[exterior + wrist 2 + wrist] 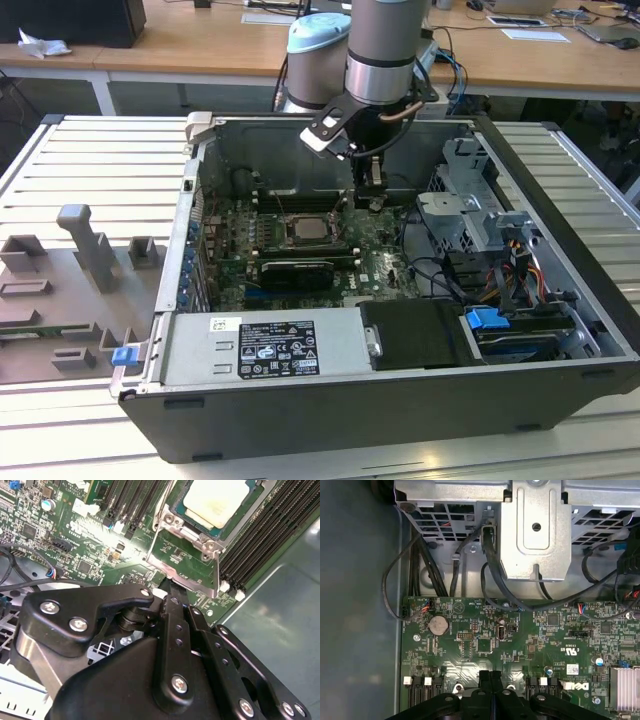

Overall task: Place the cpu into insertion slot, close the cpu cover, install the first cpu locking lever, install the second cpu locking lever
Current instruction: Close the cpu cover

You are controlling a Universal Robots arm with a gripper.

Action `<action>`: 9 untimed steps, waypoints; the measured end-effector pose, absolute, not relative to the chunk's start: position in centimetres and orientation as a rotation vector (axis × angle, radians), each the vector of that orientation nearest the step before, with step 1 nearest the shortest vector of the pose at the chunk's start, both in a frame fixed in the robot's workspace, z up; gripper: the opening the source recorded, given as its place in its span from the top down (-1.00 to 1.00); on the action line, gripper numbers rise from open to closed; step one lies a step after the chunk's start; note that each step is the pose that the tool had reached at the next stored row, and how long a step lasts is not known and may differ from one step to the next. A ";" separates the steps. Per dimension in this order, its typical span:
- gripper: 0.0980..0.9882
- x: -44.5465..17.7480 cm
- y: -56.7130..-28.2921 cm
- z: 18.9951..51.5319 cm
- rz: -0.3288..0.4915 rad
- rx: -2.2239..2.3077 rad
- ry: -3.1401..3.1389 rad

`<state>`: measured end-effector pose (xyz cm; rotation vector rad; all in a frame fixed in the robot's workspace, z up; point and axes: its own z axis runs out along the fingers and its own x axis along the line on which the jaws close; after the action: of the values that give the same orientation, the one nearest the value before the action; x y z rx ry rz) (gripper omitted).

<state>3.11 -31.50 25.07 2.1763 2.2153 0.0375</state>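
Your gripper (370,196) is down inside the open computer case (560,190), just above the green motherboard (485,630). In the first wrist view its two black fingers (485,679) are pressed flat against each other, so the tool (491,675) is closed, and you can see nothing pinched between them.

The cpu (215,502) is not in the tool. It lies flat in the insertion slot (171,519) with its pale metal face up, a little way ahead of the fingertips in the second wrist view. In the exterior view the chip (307,228) sits in the socket just beside the tool, toward the exterior view's left.

The cpu cover (180,575) appears swung off the chip. Its silvery frame lies between the socket and your fingertips (169,586), and bare green board shows through its square cut-out. The tips are very close to the frame's nearest edge, but you cannot tell from these views whether they touch it.

Long black memory slots (270,535) run along the far side of the socket from the tool, and another bank (127,505) runs along the other side.

On the opposite side of the gripper, the first wrist view shows a coin cell battery (438,624), a finned heat sink (625,687), and black cables (492,575) looping down from a grey metal drive cage (536,530).
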 end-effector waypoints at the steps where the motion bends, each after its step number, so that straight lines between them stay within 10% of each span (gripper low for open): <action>1: 0.98 3.1 -31.5 25.1 0.037 2.176 2.215; 9: 0.98 2.1 -31.5 25.1 0.037 2.176 2.215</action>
<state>2.09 -31.50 25.06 2.1763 2.2152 0.0374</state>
